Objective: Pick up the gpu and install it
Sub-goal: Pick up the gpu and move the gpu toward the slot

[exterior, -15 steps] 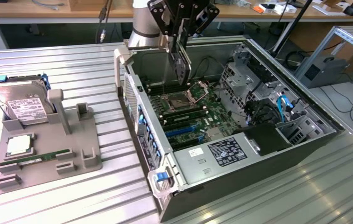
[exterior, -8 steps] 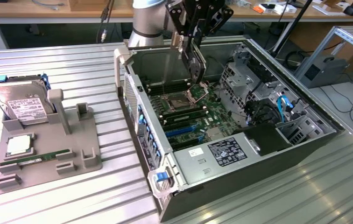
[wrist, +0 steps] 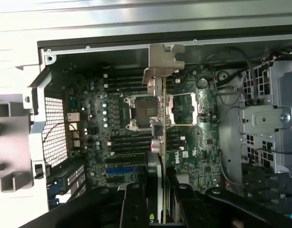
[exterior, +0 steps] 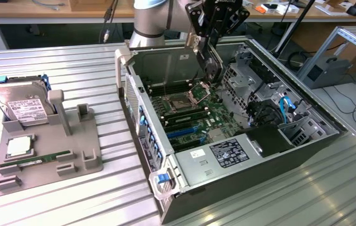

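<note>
My gripper [exterior: 209, 34] is shut on the gpu [exterior: 211, 65], a thin dark card that hangs edge-down over the open computer case [exterior: 141, 96]. Its pale metal bracket [exterior: 192, 44] faces the case's back wall. In the wrist view the gpu [wrist: 163, 114] appears edge-on as a slim line, with the bracket [wrist: 162, 59] at its far end and my gripper [wrist: 158, 202] clamped on its near end. The card hovers above the motherboard [wrist: 108, 142], over the CPU socket [wrist: 143, 111], apart from the board. A blue expansion slot [wrist: 120, 169] lies off to one side of it.
A grey fixture tray [exterior: 84, 162] at the exterior view's left holds a hard drive [exterior: 24, 106], a square chip [exterior: 20, 147] and a green RAM stick [exterior: 36, 159]. Drive cages and cables [exterior: 279, 106] crowd the case's right side. The power supply [exterior: 228, 153] sits at the near end.
</note>
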